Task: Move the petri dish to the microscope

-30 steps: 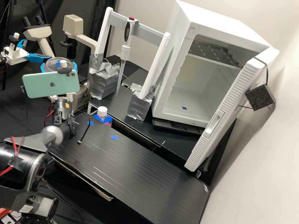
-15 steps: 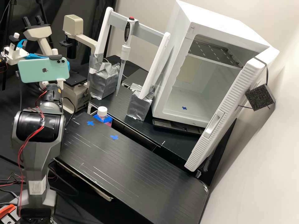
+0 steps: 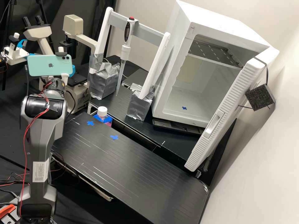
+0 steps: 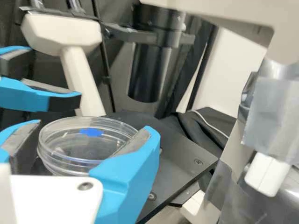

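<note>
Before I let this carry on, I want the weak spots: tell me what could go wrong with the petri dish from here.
The gripper holds the clear petri dish by its sides, so uneven pressure might tilt or slip it.

The microscope's dark stage has an open edge; a release too near it could leave the dish overhanging.

The second arm's blue fingers are nearby in the wrist view, so a sideways swing might bump them.

Table (image 3: 134,165): black, pale scratches. Two blue tape crosses (image 3: 90,123) on it, by the far edge, toward the left end. Beyond that edge, a black rear shelf (image 3: 155,133): pipette stand (image 3: 140,104) left, feet silver-taped; white cabinet (image 3: 171,71) right.
</note>
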Controlling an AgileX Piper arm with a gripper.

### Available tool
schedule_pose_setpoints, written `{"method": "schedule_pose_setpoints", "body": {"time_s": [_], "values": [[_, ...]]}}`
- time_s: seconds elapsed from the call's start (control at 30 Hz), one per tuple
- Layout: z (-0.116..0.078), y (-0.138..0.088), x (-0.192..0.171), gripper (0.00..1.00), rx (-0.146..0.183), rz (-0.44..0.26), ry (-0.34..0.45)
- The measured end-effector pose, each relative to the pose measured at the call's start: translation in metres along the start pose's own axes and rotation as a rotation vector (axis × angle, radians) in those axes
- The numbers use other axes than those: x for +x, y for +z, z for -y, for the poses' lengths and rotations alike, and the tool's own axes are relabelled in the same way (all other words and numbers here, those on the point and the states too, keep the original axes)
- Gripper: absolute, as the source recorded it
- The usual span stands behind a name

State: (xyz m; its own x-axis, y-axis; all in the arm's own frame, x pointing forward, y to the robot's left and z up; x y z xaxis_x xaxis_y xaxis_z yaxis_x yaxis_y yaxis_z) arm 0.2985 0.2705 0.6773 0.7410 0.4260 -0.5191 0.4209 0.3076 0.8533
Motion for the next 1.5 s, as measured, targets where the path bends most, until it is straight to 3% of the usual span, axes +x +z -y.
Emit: {"method": "schedule_pose_setpoints", "body": {"time_s": [0.43, 0.7, 1.27, 1.4, 1.43, 1.5], "values": [[0.004, -0.001, 0.036, 0.00, 0.000, 0.029, -0.042], [0.009, 0.002, 0.045, 0.00, -0.047, 0.051, -0.079], [0.006, 0.005, 0.055, 0.00, -0.058, 0.100, -0.069], [0.006, 0.005, 0.055, 0.00, -0.075, 0.095, -0.076], [0.006, 0.004, 0.055, 1.00, -0.079, 0.092, -0.077], [0.006, 0.004, 0.055, 1.00, -0.095, 0.086, -0.080]]}}
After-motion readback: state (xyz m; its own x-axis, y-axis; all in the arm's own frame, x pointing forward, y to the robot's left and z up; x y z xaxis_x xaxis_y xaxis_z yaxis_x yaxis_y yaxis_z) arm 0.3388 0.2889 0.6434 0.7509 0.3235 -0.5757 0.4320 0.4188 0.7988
